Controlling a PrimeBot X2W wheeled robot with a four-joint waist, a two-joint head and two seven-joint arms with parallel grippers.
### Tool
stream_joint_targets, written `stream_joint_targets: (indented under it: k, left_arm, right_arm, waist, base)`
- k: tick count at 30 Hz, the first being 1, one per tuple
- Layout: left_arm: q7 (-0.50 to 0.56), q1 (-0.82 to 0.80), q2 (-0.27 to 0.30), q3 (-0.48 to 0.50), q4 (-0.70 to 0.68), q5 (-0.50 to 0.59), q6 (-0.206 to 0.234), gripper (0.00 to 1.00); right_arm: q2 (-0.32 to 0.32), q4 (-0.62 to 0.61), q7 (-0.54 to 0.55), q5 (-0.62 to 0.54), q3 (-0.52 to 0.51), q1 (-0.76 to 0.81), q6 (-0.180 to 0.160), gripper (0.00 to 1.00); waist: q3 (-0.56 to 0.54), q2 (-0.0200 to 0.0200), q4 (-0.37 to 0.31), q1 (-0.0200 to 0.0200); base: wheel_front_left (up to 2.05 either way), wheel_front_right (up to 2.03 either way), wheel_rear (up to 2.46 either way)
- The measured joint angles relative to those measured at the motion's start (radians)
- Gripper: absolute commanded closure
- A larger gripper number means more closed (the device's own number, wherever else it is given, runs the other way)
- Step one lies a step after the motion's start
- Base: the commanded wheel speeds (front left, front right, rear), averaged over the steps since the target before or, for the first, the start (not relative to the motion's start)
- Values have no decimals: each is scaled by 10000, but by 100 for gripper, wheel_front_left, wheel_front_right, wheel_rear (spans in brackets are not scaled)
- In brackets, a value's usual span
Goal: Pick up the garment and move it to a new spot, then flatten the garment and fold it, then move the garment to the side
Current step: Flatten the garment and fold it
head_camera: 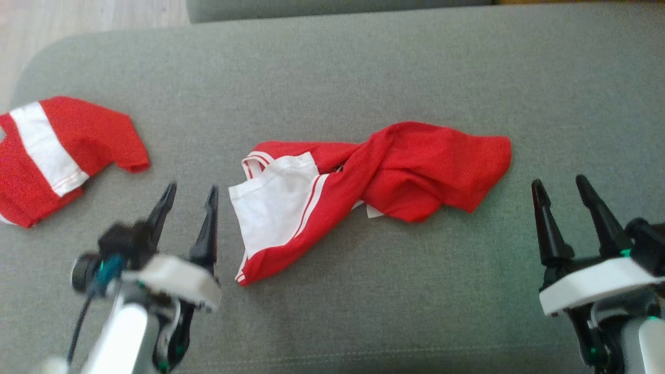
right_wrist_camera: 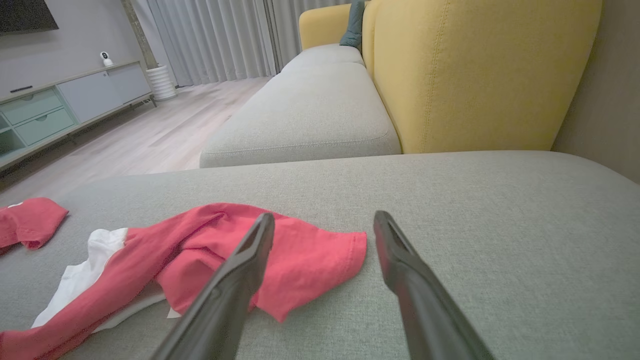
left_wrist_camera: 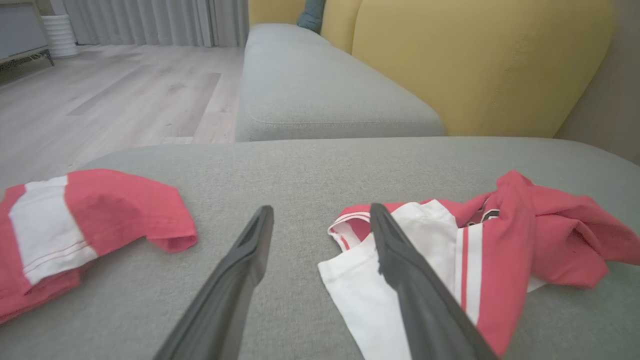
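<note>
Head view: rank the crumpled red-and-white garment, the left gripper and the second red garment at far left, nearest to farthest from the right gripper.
1. crumpled garment, mid-cushion, just to the left of the right gripper.
2. left gripper, past the garment's white end.
3. second garment, at the cushion's far left edge.

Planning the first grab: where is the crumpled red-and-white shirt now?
In the head view the crumpled shirt lies on the cushion between the left pincer, close beside it, and the right pincer; a second shirt lies far left.
</note>
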Motion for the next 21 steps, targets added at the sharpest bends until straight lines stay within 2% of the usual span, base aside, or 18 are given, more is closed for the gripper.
stream_joint_targets:
  k: [8, 13, 16, 17, 18, 19, 20, 21]
  left_arm:
    - [1124, -2193, -226, -437, 2477, -502, -982, 0]
    - [1693, -2883, -328, -640, 3996, -619, -1252, 0]
    - [1985, -3185, -380, -690, 4621, -617, -1258, 0]
    - [2057, -3266, -387, -692, 4748, -631, -1277, 6]
    - [2109, -3362, -395, -694, 4849, -698, -1312, 47]
    - [2128, -3449, -395, -704, 4959, -713, -1344, 95]
    - [2136, -3536, -401, -723, 5068, -723, -1352, 100]
    - [2142, -3590, -408, -738, 5133, -731, -1356, 100]
  right_arm:
    - [4, 25, -19, -35, 65, -581, 0, 0]
    - [13, 174, -35, -35, 96, -588, 0, 0]
    - [12, 261, -113, -35, 90, -607, 0, 0]
    - [13, 282, -113, -35, 92, -630, 0, 0]
    - [13, 288, -115, -35, 92, -669, 0, 0]
    - [13, 291, -119, -35, 88, -724, 0, 0]
    - [12, 291, -119, -35, 75, -756, 0, 0]
    - [13, 305, -115, -35, 75, -768, 0, 0]
  waist:
    - [781, 0, -172, 0]
    - [1079, 0, -385, 0]
    - [1162, 0, -477, 0]
    - [1167, 0, -497, 0]
    - [1172, 0, -512, 0]
    - [1179, 0, -518, 0]
    - [1182, 0, -518, 0]
    - [1185, 0, -513, 0]
  base:
    - [0, 0, 0]
    - [0, 0, 0]
    - [0, 0, 0]
    - [0, 0, 0]
    - [0, 0, 0]
    - [0, 0, 0]
    - [0, 0, 0]
    - [0, 0, 0]
